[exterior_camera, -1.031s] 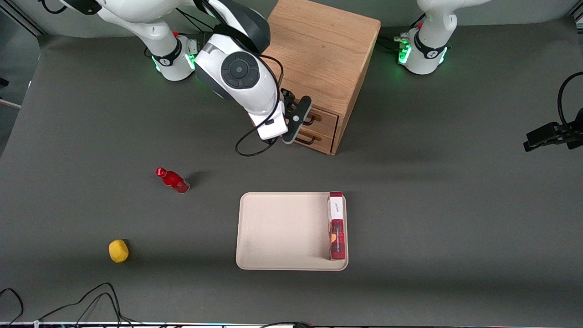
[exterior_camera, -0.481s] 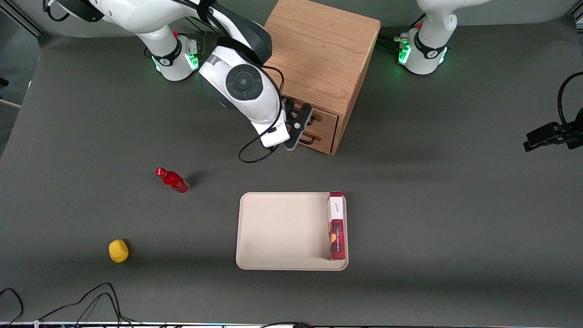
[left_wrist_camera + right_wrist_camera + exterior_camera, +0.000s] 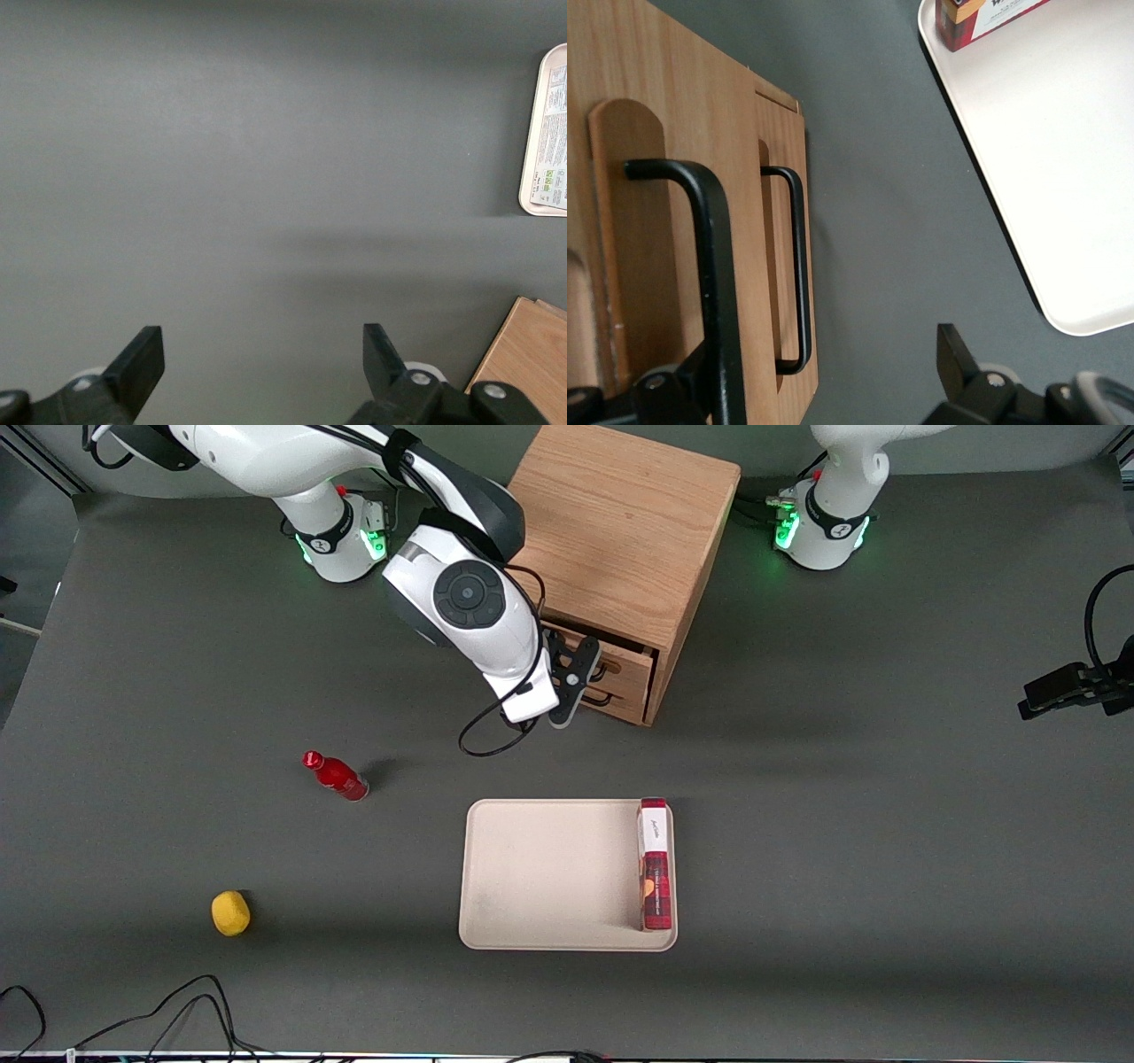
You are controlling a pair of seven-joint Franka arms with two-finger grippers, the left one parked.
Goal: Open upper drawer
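The wooden cabinet [image 3: 620,522] stands at the back of the table with two drawers facing the front camera. Its upper drawer [image 3: 627,660] sits slightly out, a dark gap showing above its front. In the right wrist view the upper drawer's black handle [image 3: 713,266] runs close along one finger [image 3: 700,376] of my gripper [image 3: 828,359]. The lower drawer's handle [image 3: 797,266] lies farther away. My gripper [image 3: 576,677] is open in front of the drawers, and its fingers stand wide apart, one tucked inside the upper handle and the other [image 3: 957,354] over the bare table.
A beige tray [image 3: 532,868] with a red box [image 3: 655,864] on edge lies nearer the front camera than the cabinet. A red bottle [image 3: 337,777] and a yellow lump [image 3: 230,912] lie toward the working arm's end. Cables [image 3: 177,1001] trail along the front edge.
My gripper has drawn back a little from the cabinet toward the front camera, and the upper drawer has come slightly out with it.
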